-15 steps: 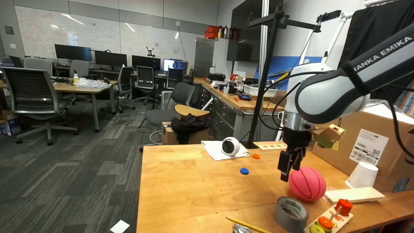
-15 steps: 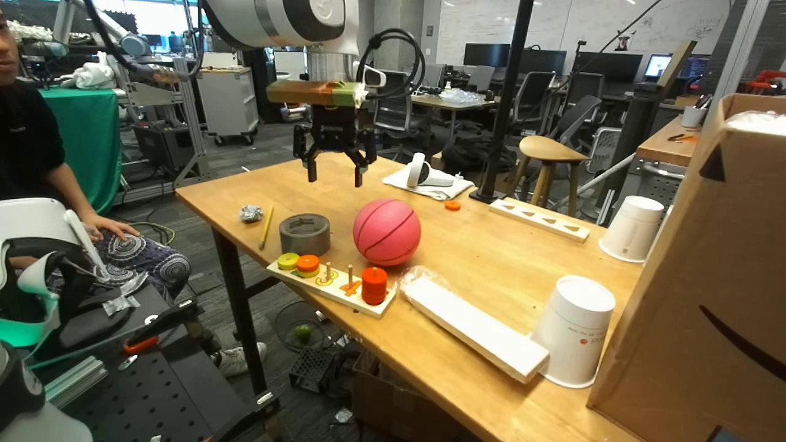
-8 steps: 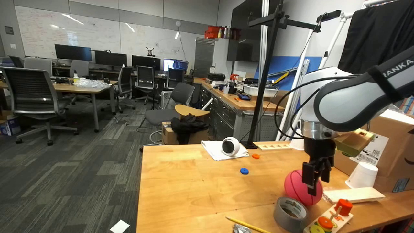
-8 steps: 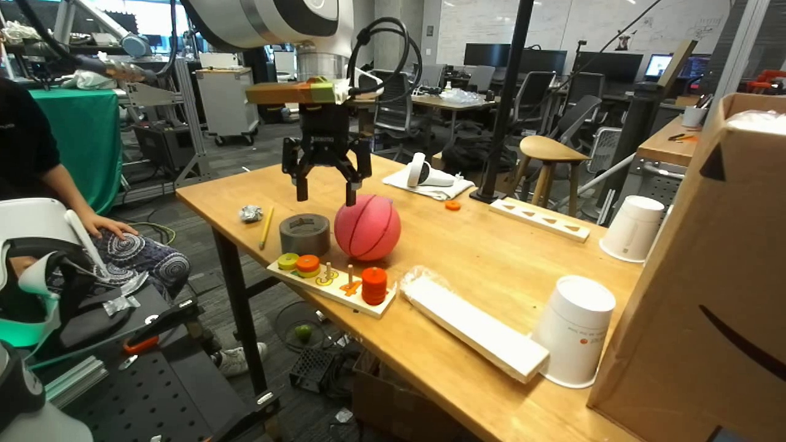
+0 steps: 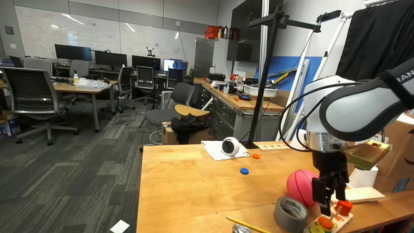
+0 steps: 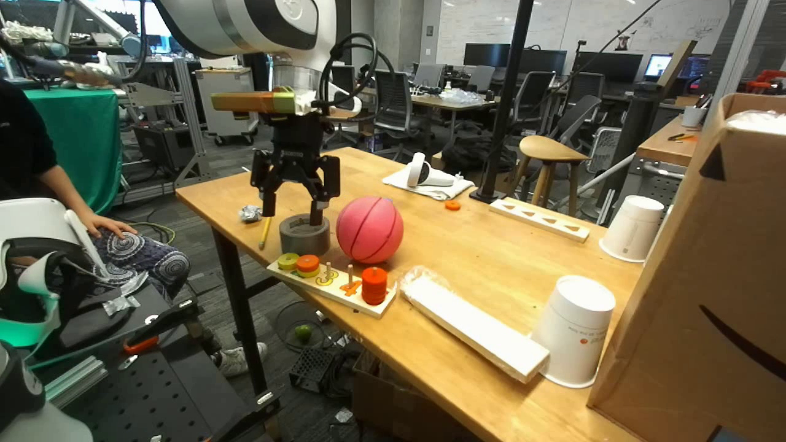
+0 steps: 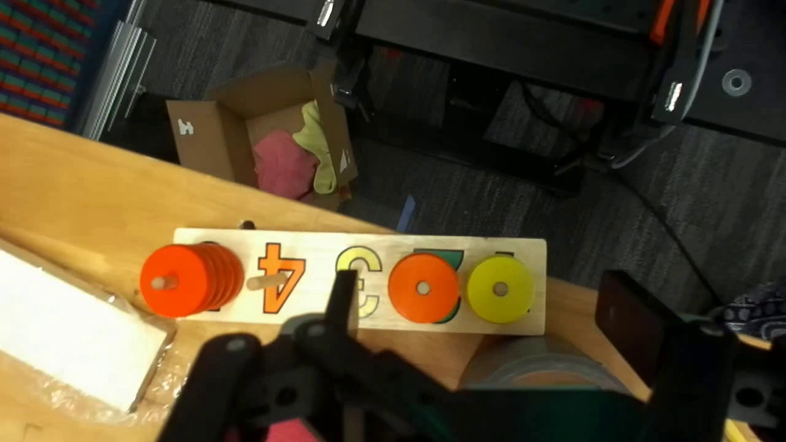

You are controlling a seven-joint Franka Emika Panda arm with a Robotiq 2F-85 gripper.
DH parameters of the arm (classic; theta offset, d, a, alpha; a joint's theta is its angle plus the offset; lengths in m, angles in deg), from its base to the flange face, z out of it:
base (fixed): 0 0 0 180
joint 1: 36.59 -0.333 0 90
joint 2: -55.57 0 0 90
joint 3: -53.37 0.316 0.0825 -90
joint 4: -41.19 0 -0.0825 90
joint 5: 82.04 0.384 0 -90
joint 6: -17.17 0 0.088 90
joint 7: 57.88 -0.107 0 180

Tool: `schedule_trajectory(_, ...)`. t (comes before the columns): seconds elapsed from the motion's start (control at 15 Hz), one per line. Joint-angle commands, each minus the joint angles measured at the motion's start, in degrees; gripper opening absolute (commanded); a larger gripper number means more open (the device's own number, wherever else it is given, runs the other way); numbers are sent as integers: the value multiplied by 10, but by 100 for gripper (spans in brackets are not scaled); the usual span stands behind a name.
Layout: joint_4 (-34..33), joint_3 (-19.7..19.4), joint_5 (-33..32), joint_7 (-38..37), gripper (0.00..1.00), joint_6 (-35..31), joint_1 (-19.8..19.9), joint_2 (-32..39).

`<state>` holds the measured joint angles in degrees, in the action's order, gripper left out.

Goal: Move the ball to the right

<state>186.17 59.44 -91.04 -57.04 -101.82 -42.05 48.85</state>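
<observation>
- Pink ball [image 6: 370,230] with dark seams, resting on the tabletop [image 6: 485,258], just beside a grey tape roll [image 6: 305,242]; touching or apart, cannot tell.
- Round, so no long axis to match; likely to roll at a light touch.
- Hand [image 6: 292,218] to the left of the ball in an exterior view; hand [image 5: 333,204] to the right of the ball, and partly in front, in an exterior view.
- Fingers [image 6: 316,212] spread well apart, nothing held.
- Key relation: ball outside the pair of fingers, not between them; in the wrist view, only a pink sliver at the bottom edge, behind the finger on the left.
- Probably lining up before contact; next, by judgement, a move down beside the ball.
- Wooden counting toy [image 6: 336,288] close to the ball, pale plank [image 6: 473,328] near too: possible bumps if rolling.
- Farther out, upside-down paper cup [image 6: 577,331] at the plank's end.
</observation>
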Motion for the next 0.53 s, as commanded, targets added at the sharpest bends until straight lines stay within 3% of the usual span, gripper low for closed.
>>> schedule_trajectory(0.0,16,10,38,-1,100,21,-16,-33)
schedule_trajectory(0.47,23,12,114,63,100,22,-37,-36)
